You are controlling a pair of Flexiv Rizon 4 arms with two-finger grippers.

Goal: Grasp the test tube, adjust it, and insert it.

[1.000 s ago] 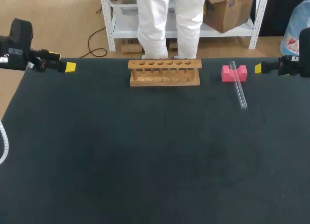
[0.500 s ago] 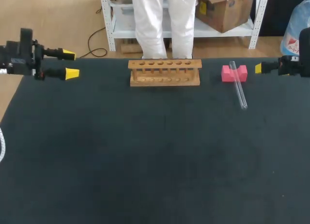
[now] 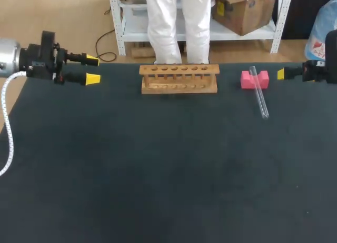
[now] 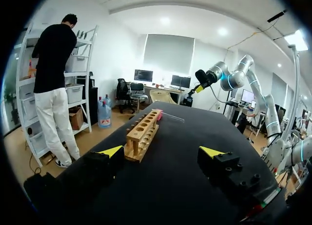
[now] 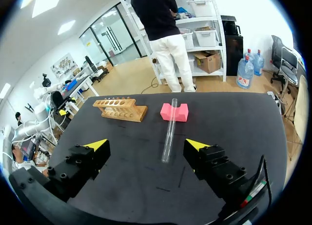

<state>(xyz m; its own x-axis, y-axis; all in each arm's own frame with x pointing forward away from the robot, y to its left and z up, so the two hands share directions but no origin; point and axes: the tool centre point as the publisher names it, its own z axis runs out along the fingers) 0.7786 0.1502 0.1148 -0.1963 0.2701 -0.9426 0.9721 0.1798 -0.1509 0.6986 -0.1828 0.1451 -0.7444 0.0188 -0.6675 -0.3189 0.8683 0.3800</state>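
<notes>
Item count: one test tube, one support block, one rack, two grippers, all at the far side of the black table [image 3: 158, 174].

1. The clear glass test tube [image 3: 259, 95] is lying at the far right of the table. Its far end is resting in the notch of the pink foam block [image 3: 246, 80]. Its near end is resting on the table surface, so the tube is sloping down toward the near side. In the right wrist view the tube [image 5: 169, 130] is lying ahead of the fingers and roughly centred between them, apart from both.

2. The pink foam block is sitting right of the rack and apart from it.

3. The light wooden test tube rack [image 3: 179, 79] is standing upright at the far middle of the table, with its long side running left to right. Six round holes are showing in its top board. The tube is lying outside the rack, well apart from it.

4. The left gripper [image 3: 92, 69] is hovering at the far left, well left of the rack, with its yellow tips pointing toward it. Its fingers are standing spread apart and are gripping nothing.

5. The right gripper [image 5: 147, 146] is hovering at the far right edge, just right of the pink block. Its fingers are likewise standing wide apart and are touching nothing.
</notes>
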